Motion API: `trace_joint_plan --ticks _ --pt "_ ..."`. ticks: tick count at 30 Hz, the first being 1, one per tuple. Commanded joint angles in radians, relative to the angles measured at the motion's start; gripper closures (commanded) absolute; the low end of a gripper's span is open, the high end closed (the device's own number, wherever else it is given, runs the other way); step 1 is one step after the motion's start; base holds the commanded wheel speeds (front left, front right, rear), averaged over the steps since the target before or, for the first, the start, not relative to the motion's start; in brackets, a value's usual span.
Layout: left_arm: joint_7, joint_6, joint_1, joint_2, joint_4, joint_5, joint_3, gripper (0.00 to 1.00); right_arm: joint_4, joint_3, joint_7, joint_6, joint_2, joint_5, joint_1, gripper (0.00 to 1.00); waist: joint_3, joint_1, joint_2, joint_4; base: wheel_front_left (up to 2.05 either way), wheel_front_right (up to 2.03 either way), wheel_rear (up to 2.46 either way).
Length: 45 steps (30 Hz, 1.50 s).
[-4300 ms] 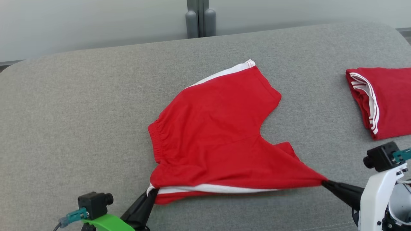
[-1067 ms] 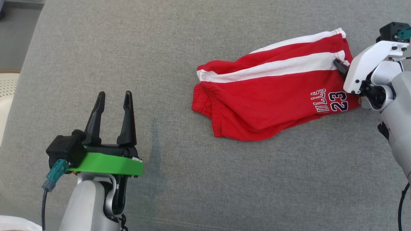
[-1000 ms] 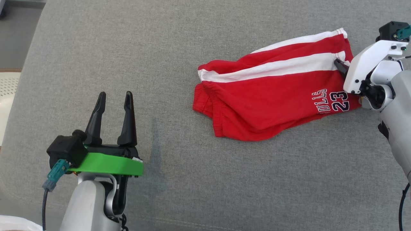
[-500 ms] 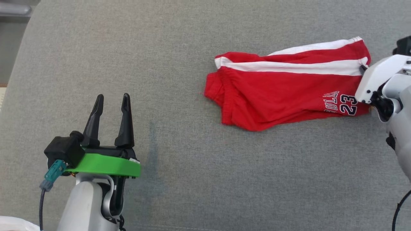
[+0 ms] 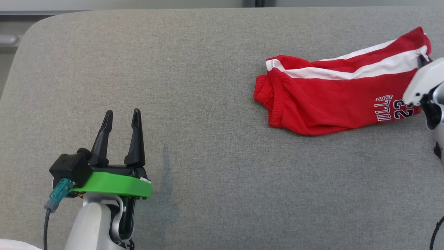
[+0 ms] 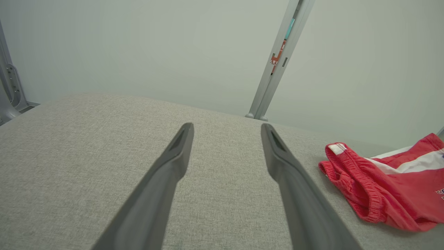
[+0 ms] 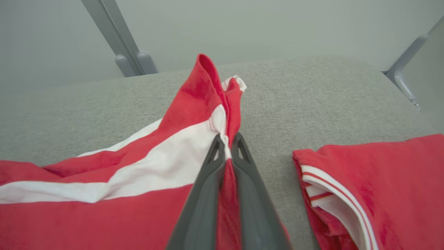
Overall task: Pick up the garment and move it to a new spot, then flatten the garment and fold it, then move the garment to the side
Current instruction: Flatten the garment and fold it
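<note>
The right tool (image 7: 226,139) is pinched tight on the hem end of the folded red shorts (image 5: 329,104), which lie far right on the grey tabletop (image 5: 208,156). The left tool (image 5: 121,118) hovers spread and empty. I'd slide them low and slow so the fold holds, stopping short of the other folded garment (image 7: 381,180).

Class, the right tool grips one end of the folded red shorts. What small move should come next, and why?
Probably a short drag of the shorts toward the robot's right, then release. The right tool is shut on their leg end, they look folded already, and another folded red garment lies beside them with grey cushion between.
</note>
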Motion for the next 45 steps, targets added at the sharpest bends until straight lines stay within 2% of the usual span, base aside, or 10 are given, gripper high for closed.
trace_joint_plan --ticks 1,8,11,23,25,28,31,34,38,45 --pt "-0.002 -0.002 0.018 0.007 0.002 -0.002 0.002 0.0 -0.02 0.013 0.009 -0.001 0.028 -0.016 -0.009 1.0 -0.006 0.0 0.0 -0.001 0.0 0.0 0.0" --pt "-0.002 -0.002 0.023 0.009 0.006 -0.008 -0.013 0.0 -0.192 0.088 0.111 -0.001 0.161 -0.051 0.033 1.0 -0.024 0.0 0.0 0.024 0.0 0.0 0.0" --pt "-0.002 -0.002 0.029 0.007 0.008 -0.012 -0.019 0.0 -0.305 0.131 0.192 -0.001 0.216 -0.067 0.088 1.0 -0.034 0.0 0.0 0.044 0.0 0.0 0.0" --pt "-0.002 -0.002 0.03 0.006 0.01 -0.017 -0.026 0.0 -0.517 0.11 0.355 -0.001 0.299 -0.144 0.239 1.0 -0.037 0.0 0.0 0.081 0.0 0.0 0.0" --pt "-0.002 -0.002 0.026 0.006 0.01 -0.017 -0.026 0.0 -0.544 0.095 0.382 -0.001 0.312 -0.146 0.26 0.0 -0.036 0.0 0.0 0.083 0.0 0.0 0.0" --pt "-0.002 -0.002 0.025 0.008 0.009 -0.018 -0.021 0.0 -0.613 0.077 0.394 -0.001 0.334 -0.096 0.283 0.0 -0.035 0.0 0.0 0.082 0.0 0.0 0.0" --pt "-0.002 -0.002 0.029 0.008 0.008 -0.017 -0.015 0.0 -0.743 0.064 0.395 -0.001 0.353 0.044 0.305 0.0 -0.038 0.0 0.0 0.073 0.0 0.0 0.0" --pt "-0.002 -0.002 0.035 0.007 0.008 -0.013 -0.01 0.0 -0.859 0.044 0.375 -0.001 0.344 0.102 0.325 0.0 -0.045 0.0 0.0 0.061 0.0 0.0 0.0" --pt "-0.001 -0.002 0.035 0.007 0.004 -0.011 -0.006 0.0 -0.943 -0.036 0.331 -0.001 0.301 0.047 0.366 0.0 -0.055 0.0 0.0 0.047 0.0 0.0 0.0" --pt "-0.001 -0.002 0.021 0.004 -0.001 -0.011 -0.021 0.0 -0.872 -0.204 0.3 -0.001 0.252 -0.14 0.452 0.0 -0.051 0.0 0.0 0.05 0.0 0.0 0.0"
